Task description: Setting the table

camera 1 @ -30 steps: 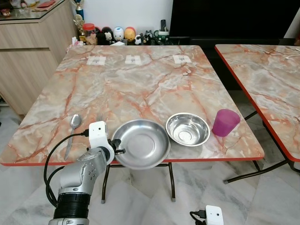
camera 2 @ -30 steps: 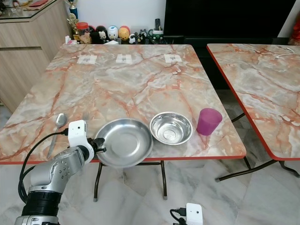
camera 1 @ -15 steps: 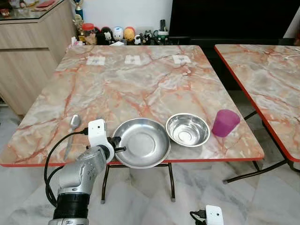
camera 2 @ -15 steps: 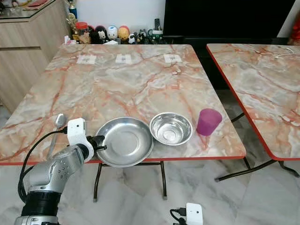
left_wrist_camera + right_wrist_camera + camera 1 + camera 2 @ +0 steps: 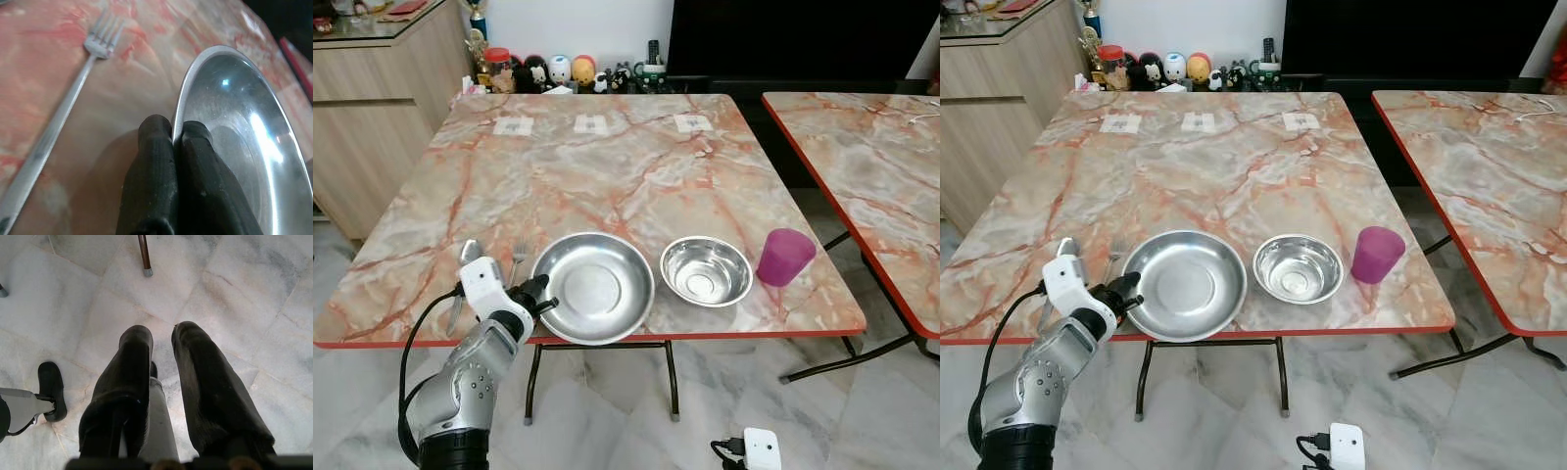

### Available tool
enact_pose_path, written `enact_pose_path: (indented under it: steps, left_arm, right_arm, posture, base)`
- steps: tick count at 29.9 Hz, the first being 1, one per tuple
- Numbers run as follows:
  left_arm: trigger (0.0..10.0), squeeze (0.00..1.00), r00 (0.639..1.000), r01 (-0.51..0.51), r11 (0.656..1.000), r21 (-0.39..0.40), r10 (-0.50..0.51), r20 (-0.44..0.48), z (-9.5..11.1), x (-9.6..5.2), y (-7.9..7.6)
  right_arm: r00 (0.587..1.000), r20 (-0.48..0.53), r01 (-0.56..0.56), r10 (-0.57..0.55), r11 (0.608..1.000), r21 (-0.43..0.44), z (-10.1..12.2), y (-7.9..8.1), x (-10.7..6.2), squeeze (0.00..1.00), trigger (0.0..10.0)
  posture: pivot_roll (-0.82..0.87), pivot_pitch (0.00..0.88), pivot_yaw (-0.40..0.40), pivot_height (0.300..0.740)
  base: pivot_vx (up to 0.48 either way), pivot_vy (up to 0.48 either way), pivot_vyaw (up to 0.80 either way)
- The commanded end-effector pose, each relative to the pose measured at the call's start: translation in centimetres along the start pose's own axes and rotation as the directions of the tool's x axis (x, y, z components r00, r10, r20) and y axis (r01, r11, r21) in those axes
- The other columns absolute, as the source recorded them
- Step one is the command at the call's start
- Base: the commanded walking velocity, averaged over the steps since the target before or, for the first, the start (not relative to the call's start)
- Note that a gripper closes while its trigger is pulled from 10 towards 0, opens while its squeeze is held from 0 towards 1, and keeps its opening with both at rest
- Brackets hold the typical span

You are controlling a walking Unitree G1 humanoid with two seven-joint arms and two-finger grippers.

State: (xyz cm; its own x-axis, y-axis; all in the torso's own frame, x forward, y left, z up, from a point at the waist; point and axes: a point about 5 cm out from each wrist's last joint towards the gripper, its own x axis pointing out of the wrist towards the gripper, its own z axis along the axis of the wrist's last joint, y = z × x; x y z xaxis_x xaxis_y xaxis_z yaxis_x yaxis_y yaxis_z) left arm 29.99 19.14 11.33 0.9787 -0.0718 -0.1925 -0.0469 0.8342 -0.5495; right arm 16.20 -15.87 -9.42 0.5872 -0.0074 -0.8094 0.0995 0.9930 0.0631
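Plate (image 5: 592,287), a shallow steel one, sits at the near edge of the table (image 5: 607,166), just beside the steel bowl (image 5: 706,269), with a fork (image 5: 58,117) on its other side. My left gripper (image 5: 174,137) pinches its rim between both fingers. I judge it light, rigid and slick, so a thin rim pinch could slip or tip; sliding seems safer. My right gripper (image 5: 161,362) hangs idle over the floor, fingers slightly parted, holding nothing.

Plate (image 5: 593,286), bowl (image 5: 706,270) and cup (image 5: 784,257) are crowding the worktop's (image 5: 607,176) near edge; fork (image 5: 518,258) and spoon (image 5: 466,264) are flanking the plate's left; behind them, room is lying open.
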Motion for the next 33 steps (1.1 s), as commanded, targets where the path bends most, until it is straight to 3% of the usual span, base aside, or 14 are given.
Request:
enact_pose_path:
  steps: [1, 3, 6, 7, 8, 10, 18, 27, 33]
  left_arm:
    - [0.0, 0.0, 0.998, 0.027, 0.999, -0.047, -0.024, 0.065, 0.7, -0.2, -0.14]
    - [0.0, 0.0, 0.995, 0.038, 0.995, -0.089, -0.029, 0.092, 0.8, -0.3, -0.04]
    - [0.0, 0.0, 0.984, 0.077, 0.973, -0.219, -0.038, 0.176, 1.11, -0.68, 0.37]
    - [4.3, 0.0, 0.98, 0.088, 0.96, -0.265, -0.035, 0.198, 1.15, -0.8, 0.53]
    - [4.3, 0.0, 0.977, 0.094, 0.951, -0.293, -0.032, 0.211, 1.16, -0.88, 0.63]
    - [10.0, 0.0, 0.97, 0.117, 0.934, -0.337, -0.035, 0.242, 1.2, -1.02, 0.75]
    - [10.0, 0.0, 0.955, 0.172, 0.892, -0.418, -0.047, 0.293, 0.67, -1.07, 0.68]
    - [10.0, 0.0, 0.946, 0.204, 0.886, -0.417, -0.069, 0.317, 0.99, -1.12, 0.71]
    - [10.0, 0.0, 0.931, 0.253, 0.879, -0.404, -0.107, 0.35, 1.56, -1.16, -0.15]
  right_arm:
    - [1.0, -0.01, 0.0, 0.0, 1.0, -0.008, -0.05, -0.17, 0.0, 0.0, 10.0]
    - [1.0, -0.01, -0.001, 0.0, 1.0, -0.009, -0.06, -0.2, -0.01, 0.0, 10.0]
    - [1.0, -0.011, -0.002, 0.001, 1.0, -0.012, -0.07, -0.24, -0.01, 0.0, 10.0]
    - [1.0, -0.011, -0.002, 0.002, 1.0, -0.013, -0.08, -0.26, -0.01, 0.0, 10.0]
    - [1.0, -0.012, -0.002, 0.002, 1.0, -0.015, -0.09, -0.27, -0.02, 0.0, 10.0]
    - [1.0, -0.012, -0.001, 0.001, 1.0, -0.016, -0.09, -0.33, -0.02, 0.0, 10.0]
    - [1.0, -0.011, -0.003, 0.003, 1.0, -0.021, -0.03, -0.41, -0.01, 0.0, 10.0]
    - [1.0, -0.012, 0.0, 0.0, 1.0, -0.023, -0.17, -0.61, -0.07, 0.0, 10.0]
    - [1.0, -0.016, -0.003, 0.003, 1.0, -0.025, -0.34, -0.68, -0.12, 0.0, 10.0]
  posture:
    - [0.15, 0.013, -0.054, 0.74]
    - [0.14, 0.012, -0.055, 0.74]
    - [0.14, 0.01, -0.062, 0.74]
    - [0.14, 0.01, -0.062, 0.74]
    - [0.14, 0.01, -0.062, 0.74]
    - [0.14, 0.009, -0.067, 0.74]
    - [0.13, 0.009, -0.082, 0.74]
    - [0.11, 0.0, -0.083, 0.74]
    - [0.12, 0.0, -0.085, 0.74]
  base:
    - [0.0, 0.0, 0.0]
    - [0.0, 0.0, 0.0]
    - [0.0, 0.0, 0.0]
    - [0.0, 0.0, 0.0]
    - [0.0, 0.0, 0.0]
    - [0.0, 0.0, 0.0]
    - [0.0, 0.0, 0.0]
    - [0.0, 0.0, 0.0]
    - [0.0, -0.08, 0.0]
